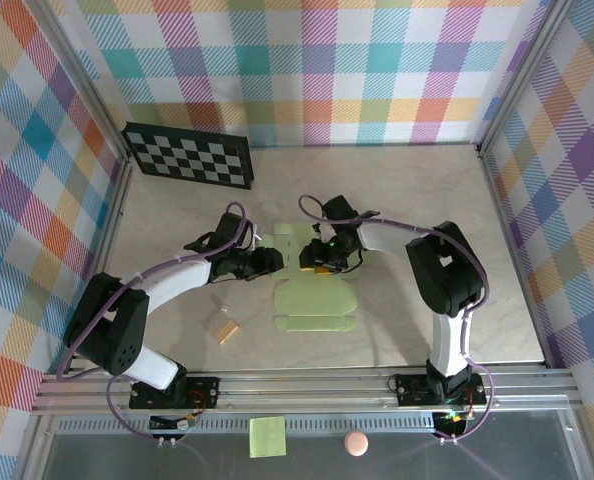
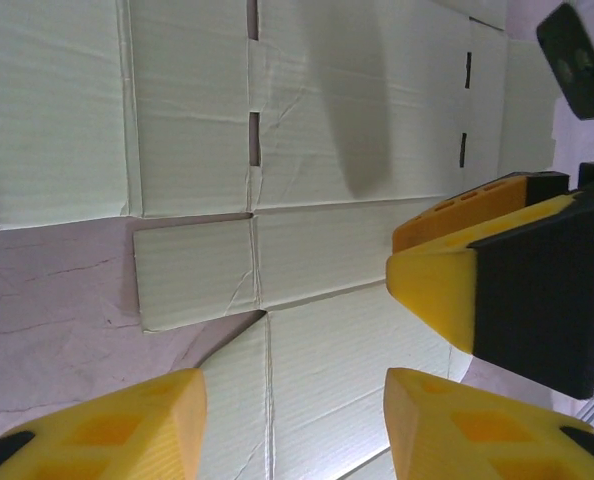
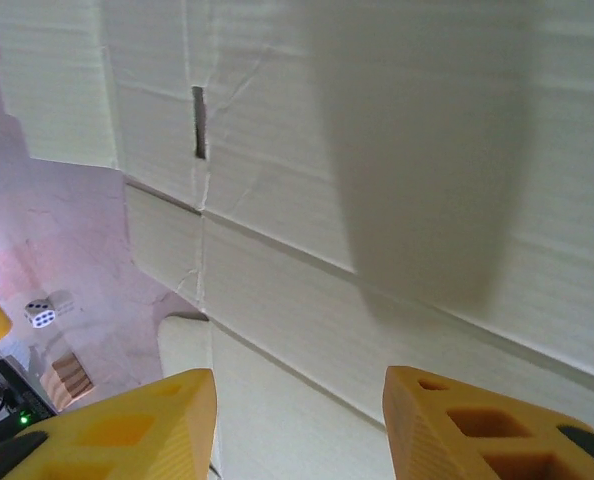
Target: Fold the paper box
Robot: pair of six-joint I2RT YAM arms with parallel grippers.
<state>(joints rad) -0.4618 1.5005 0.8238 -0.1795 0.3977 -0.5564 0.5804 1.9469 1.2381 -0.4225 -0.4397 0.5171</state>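
Far left corner: black-and-white checkerboard (image 1: 187,155) panel, lying flat on the pale marbled table (image 1: 427,220). Nearer me, a small tan wooden block (image 1: 225,328) sits by a small white die on the table, apart from the card. My left tool (image 2: 292,400): yellow fingers parted about halfway, nothing between them, poised over a side flap at the left edge of the sheet. Centre of the table: the pale lime-green, die-cut thin card paper box (image 1: 315,300), lying mostly flat and unfolded, with creases, slots and rounded flaps showing and its near panels toward my bases. My right tool (image 3: 299,395): fingers likewise parted about halfway with nothing gripped, over the far middle of the card, close to the left tool. On the near ledge in front of the rail, a small yellow-green square sticky note (image 1: 267,436).
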